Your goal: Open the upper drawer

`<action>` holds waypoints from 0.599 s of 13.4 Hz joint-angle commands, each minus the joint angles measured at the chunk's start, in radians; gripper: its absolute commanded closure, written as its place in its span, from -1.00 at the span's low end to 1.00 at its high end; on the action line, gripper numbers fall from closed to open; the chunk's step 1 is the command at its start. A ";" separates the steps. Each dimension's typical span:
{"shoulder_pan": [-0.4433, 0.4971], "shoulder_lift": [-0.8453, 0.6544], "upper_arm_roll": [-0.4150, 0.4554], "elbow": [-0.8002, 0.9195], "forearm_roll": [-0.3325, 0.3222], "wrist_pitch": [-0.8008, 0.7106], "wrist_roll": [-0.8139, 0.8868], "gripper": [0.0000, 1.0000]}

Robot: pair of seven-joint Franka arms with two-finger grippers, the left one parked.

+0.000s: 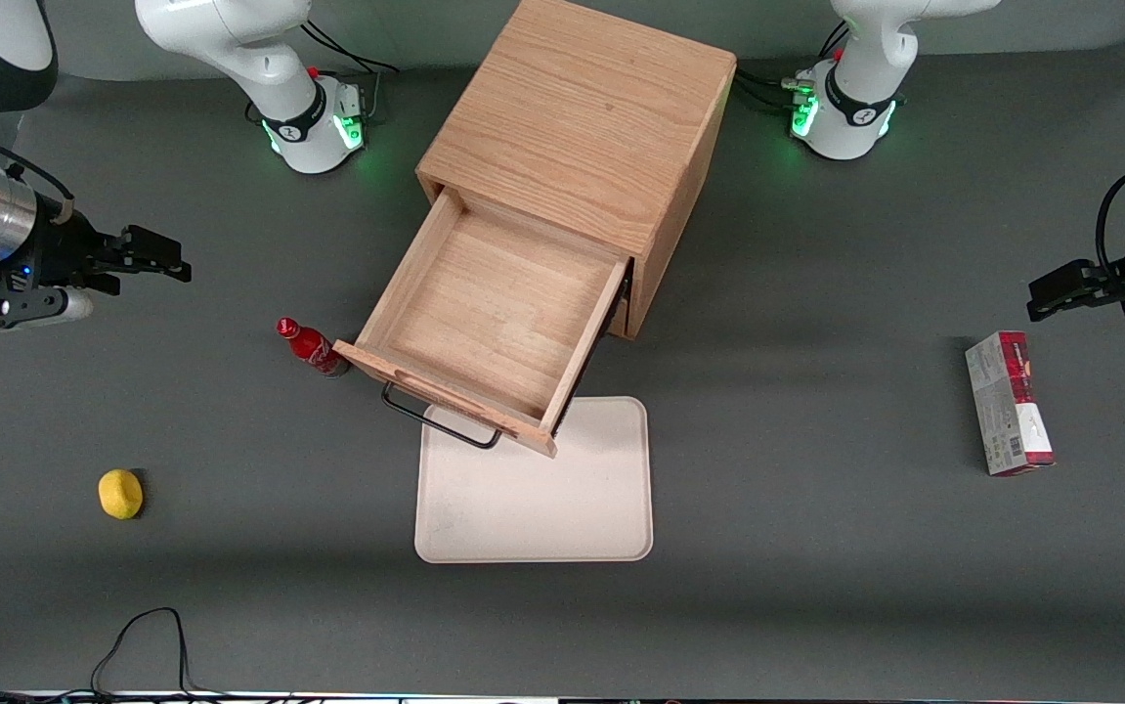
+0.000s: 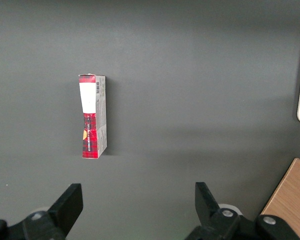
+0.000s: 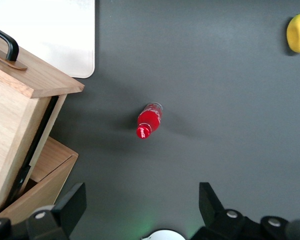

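Note:
The light oak cabinet (image 1: 586,127) stands at the table's middle. Its upper drawer (image 1: 494,318) is pulled far out, its plain wood inside bare, its thin black wire handle (image 1: 435,418) over the tray. The drawer front (image 3: 37,75) and handle (image 3: 5,44) also show in the right wrist view, with the lower drawer (image 3: 47,170) beneath, pushed in. My right gripper (image 1: 156,259) is open and empty, held above the table toward the working arm's end, well away from the drawer; its fingers (image 3: 72,207) are spread wide.
A red bottle (image 1: 311,347) stands on the table beside the drawer front, also in the right wrist view (image 3: 149,120). A cream tray (image 1: 562,499) lies in front of the cabinet. A yellow lemon (image 1: 120,493) and a red-white carton (image 1: 1008,403) lie at opposite table ends.

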 commanded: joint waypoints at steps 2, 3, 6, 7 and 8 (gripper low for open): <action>-0.106 -0.090 0.084 -0.087 -0.032 0.014 -0.036 -1.00; -0.121 -0.090 0.121 -0.074 -0.027 0.000 -0.061 -1.00; -0.096 -0.059 0.129 -0.036 -0.033 0.007 -0.005 -1.00; -0.096 -0.042 0.129 -0.007 -0.030 0.000 -0.008 -1.00; -0.095 -0.036 0.129 0.002 -0.029 -0.003 -0.008 -1.00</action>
